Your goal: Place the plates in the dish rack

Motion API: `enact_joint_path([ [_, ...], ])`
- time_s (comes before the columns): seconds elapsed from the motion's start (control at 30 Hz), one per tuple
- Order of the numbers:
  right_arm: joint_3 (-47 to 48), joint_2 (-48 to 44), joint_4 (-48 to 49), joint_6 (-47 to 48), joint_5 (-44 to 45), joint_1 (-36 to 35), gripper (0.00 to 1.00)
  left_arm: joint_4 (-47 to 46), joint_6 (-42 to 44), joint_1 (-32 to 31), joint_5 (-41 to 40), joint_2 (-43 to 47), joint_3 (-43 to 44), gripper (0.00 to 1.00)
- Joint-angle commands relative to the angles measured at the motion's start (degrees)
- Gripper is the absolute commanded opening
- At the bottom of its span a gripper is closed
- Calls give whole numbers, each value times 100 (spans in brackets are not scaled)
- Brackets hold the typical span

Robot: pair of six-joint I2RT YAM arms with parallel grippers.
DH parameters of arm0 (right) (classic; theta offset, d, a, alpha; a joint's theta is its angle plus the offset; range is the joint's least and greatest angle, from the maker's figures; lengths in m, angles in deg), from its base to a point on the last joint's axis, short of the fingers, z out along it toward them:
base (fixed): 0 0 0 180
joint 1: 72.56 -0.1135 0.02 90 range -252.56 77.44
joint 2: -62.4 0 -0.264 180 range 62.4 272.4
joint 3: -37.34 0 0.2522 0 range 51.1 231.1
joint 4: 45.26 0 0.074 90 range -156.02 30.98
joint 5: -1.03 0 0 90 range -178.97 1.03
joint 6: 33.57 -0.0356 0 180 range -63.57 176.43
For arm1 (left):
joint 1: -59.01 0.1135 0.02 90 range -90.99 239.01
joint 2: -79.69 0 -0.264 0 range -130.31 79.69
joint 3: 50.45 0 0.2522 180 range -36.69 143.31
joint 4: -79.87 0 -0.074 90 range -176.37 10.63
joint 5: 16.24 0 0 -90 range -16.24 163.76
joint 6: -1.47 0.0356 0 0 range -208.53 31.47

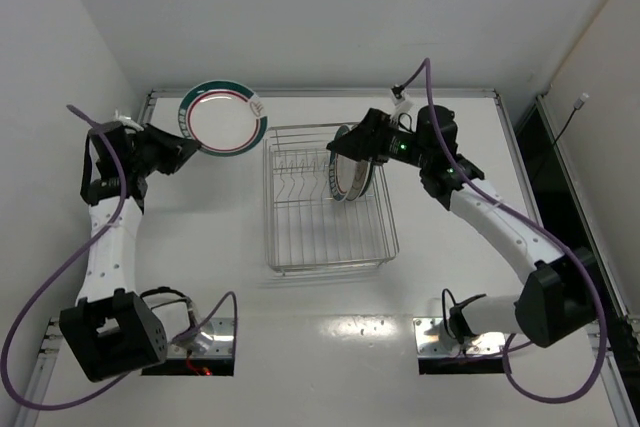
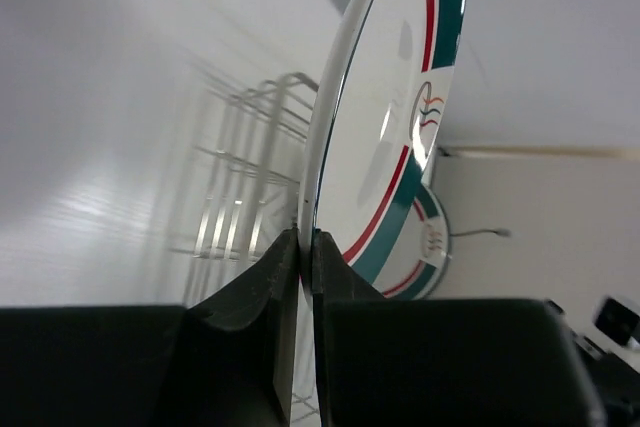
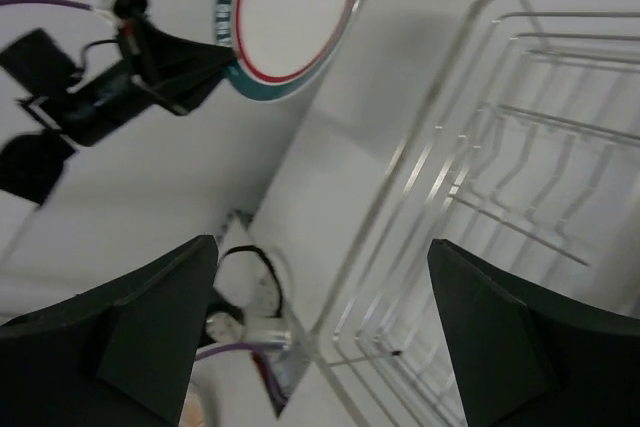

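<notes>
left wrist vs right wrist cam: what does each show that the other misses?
Left wrist only: a second banded plate behind the held plate, and a close, edge-on look at the left gripper pinching the held plate's rim. Right wrist only: the right gripper, open with nothing between its fingers, and the left arm seen from outside. Both: the held plate and the dish rack.

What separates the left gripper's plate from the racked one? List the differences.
The held plate is pinched at its rim by the left gripper, outside the dish rack; the racked plate stands among the dividers, the right gripper open beside it. The held plate faces the top camera; the racked plate shows nearly edge-on. Both have a green-and-red rim band.
</notes>
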Motion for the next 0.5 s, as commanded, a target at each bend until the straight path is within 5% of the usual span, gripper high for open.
enact_joint_path([
  [0.0,-177,275,2169,-1096,-1015,9,84,-1659,-922,-305,1166,527,-413,0],
  [0.37,-308,619,2768,-1457,-1015,-97,84,-3209,-2102,-2913,867,520,-854,0],
  [0.43,-308,672,2768,-1457,-1067,-97,21,-3210,-2102,-3109,806,327,-801,0],
  [0.47,-308,672,2768,-1457,-1067,-97,2,-3210,-2049,-3110,806,326,-801,1],
])
